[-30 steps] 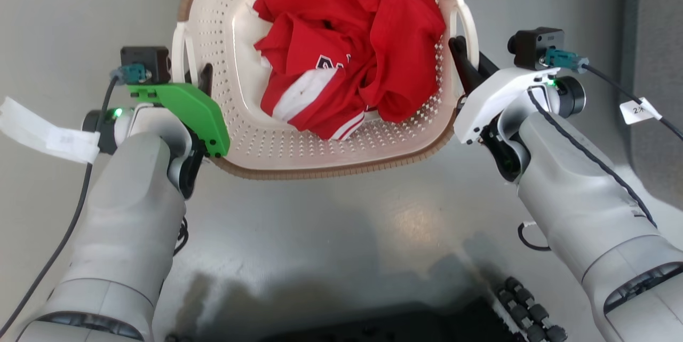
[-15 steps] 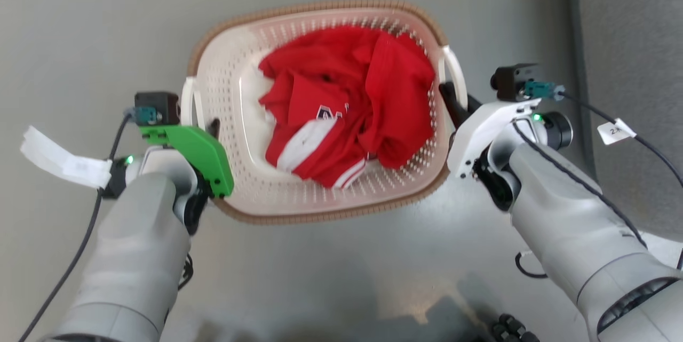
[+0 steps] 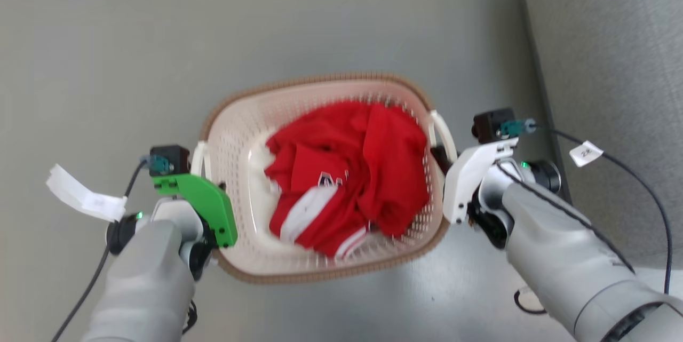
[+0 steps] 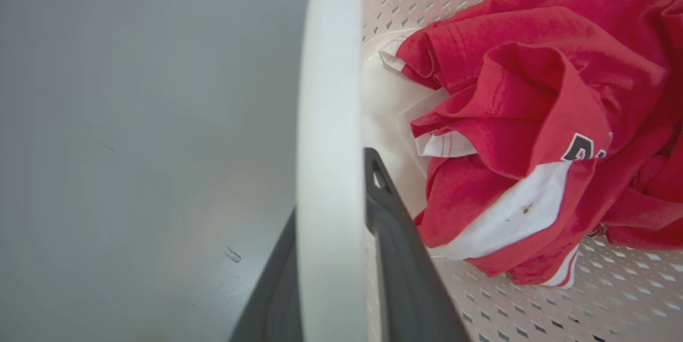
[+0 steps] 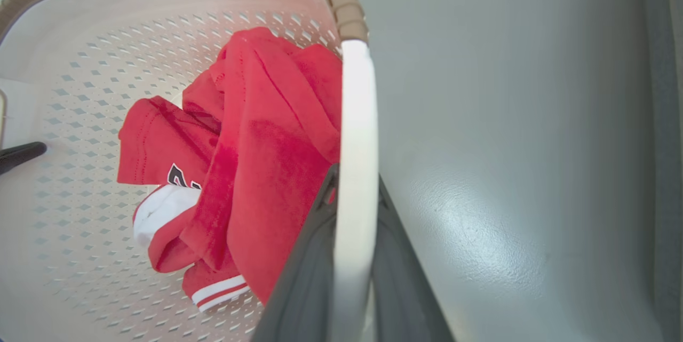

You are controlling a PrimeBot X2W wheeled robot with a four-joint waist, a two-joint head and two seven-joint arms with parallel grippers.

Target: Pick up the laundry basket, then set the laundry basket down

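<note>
The laundry basket [image 3: 235, 134], cream with a brown woven rim, is held between my two arms, with the grey floor around it. A crumpled red and white garment [image 3: 347, 176] lies in it. My left gripper [image 3: 211, 186] is shut on the left white loop handle [image 4: 328, 118], one dark finger [image 4: 400, 256] inside the loop and one outside. My right gripper [image 3: 440, 154] is shut on the right handle [image 5: 357, 144], which runs between its fingers [image 5: 315, 256]. I cannot tell whether the basket's bottom touches the floor.
A grey upholstered block [image 3: 613, 64] stands along the right side, close to my right wrist. Open grey floor [image 3: 133, 64] lies ahead and to the left. Cables with white tags [image 3: 586, 153] trail from both wrists.
The head camera has moved: basket and arms now sit lower and smaller in the picture, and the grey block shows more at the right. Both grippers have stayed shut on the handles.
</note>
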